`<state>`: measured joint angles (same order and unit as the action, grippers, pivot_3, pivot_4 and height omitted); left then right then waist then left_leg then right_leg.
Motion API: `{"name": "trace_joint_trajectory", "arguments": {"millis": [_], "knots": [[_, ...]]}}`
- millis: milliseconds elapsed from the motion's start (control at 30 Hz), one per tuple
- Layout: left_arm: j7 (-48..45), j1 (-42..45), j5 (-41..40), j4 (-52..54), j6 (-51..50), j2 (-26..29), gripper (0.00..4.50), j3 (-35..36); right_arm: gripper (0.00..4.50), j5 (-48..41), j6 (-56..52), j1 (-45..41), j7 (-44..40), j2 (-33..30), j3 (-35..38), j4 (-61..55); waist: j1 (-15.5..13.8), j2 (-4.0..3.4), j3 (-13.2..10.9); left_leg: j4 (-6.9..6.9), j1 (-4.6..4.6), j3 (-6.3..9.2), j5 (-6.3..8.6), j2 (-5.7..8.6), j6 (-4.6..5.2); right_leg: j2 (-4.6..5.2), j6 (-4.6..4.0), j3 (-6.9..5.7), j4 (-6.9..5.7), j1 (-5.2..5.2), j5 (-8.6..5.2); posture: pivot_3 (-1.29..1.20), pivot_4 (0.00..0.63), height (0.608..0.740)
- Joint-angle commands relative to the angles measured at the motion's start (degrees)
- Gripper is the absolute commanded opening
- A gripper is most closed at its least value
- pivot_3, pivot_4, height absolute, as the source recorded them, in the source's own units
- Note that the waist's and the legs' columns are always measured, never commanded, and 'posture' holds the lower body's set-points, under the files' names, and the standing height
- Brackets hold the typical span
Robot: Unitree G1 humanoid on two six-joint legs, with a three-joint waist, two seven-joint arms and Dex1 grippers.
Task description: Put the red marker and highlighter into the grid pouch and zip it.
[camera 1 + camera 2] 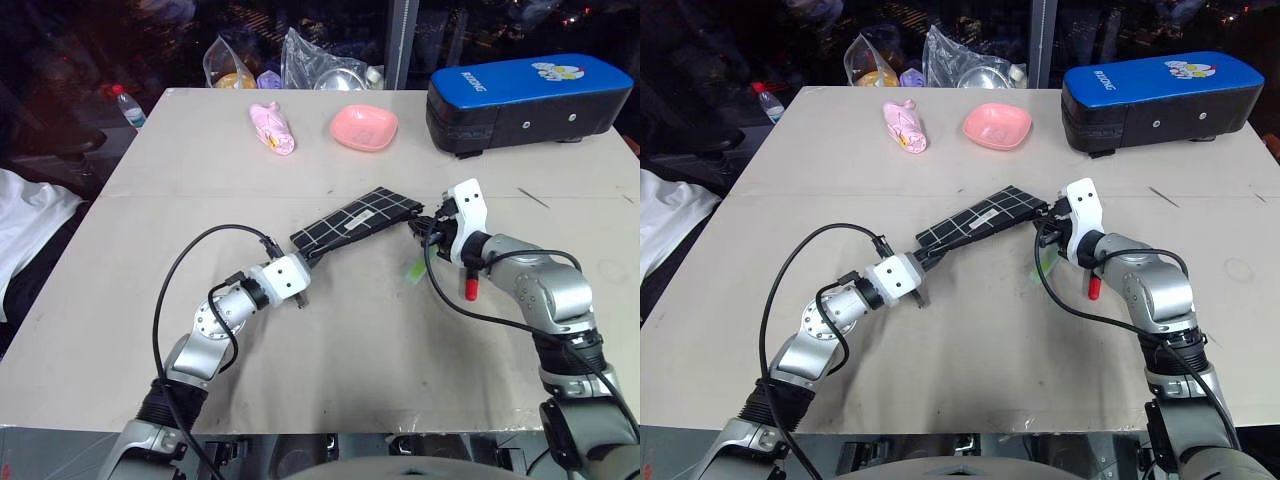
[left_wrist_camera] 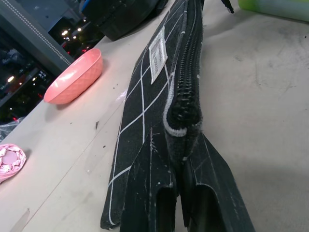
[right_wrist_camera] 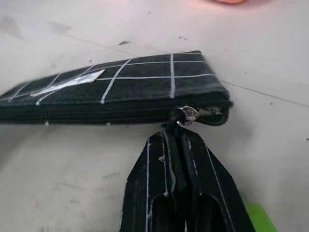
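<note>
The grid pouch [image 1: 355, 222] lies slantwise in the middle of the table, black with white lines and a white label [image 2: 157, 57]. Its zipper looks closed along the side I can see. My left gripper [image 2: 179, 145] is shut on the pouch's near end. My right gripper [image 3: 176, 134] is shut on the zipper pull [image 3: 188, 114] at the far end. The light-green highlighter [image 1: 412, 269] lies on the table just below the right gripper. The red marker [image 1: 469, 290] shows its red end from under my right forearm.
A large blue-and-black case [image 1: 530, 100] stands at the back right. A pink bowl [image 1: 364, 127] and a pink wrapped item [image 1: 272, 128] lie behind the pouch. Plastic bags [image 1: 300, 60] and a bottle [image 1: 128, 105] sit along the back edge.
</note>
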<state>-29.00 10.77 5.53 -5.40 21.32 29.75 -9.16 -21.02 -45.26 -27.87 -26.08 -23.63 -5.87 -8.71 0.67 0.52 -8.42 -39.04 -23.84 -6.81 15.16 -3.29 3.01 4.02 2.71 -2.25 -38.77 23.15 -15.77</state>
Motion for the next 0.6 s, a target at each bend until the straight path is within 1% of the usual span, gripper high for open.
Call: {"name": "trace_joint_trajectory", "arguments": {"millis": [33,167,300,600], "knots": [[1.0,-0.3,0.2,3.0,-0.5,-0.6,0.0,1.3,0.04,3.8,5.7,-1.7,-4.3,-2.3,-4.2,-2.0,0.0,0.0,0.0,0.0,0.0,0.0,0.0,0.0,0.0,0.0,0.0,0.0,0.0,0.0,0.0,0.0,0.15,0.74],[1.7,-0.2,0.3,3.4,-1.5,-1.1,0.0,1.4,0.04,7.9,10.7,-2.0,-7.3,-3.7,-8.4,-2.6,0.0,0.0,0.0,0.0,0.0,0.01,0.0,0.0,0.0,0.0,0.0,0.0,0.0,0.0,0.0,0.0,0.15,0.74],[1.9,-0.3,0.5,3.9,-2.1,-1.4,0.0,1.3,0.04,10.5,13.4,-2.5,-9.5,-3.9,-10.7,-2.8,0.0,0.0,0.0,0.0,0.0,0.01,0.0,0.0,0.0,0.0,0.0,0.0,0.0,0.0,0.0,0.0,0.15,0.74],[3.8,-0.2,1.4,5.5,-4.1,-2.9,0.0,1.5,0.04,12.6,14.6,-4.2,-12.7,-1.4,-13.4,-4.0,-0.1,0.0,0.0,0.0,0.0,0.01,0.0,0.0,0.0,0.0,0.0,-0.01,0.01,0.0,0.0,0.0,0.15,0.74]]}}
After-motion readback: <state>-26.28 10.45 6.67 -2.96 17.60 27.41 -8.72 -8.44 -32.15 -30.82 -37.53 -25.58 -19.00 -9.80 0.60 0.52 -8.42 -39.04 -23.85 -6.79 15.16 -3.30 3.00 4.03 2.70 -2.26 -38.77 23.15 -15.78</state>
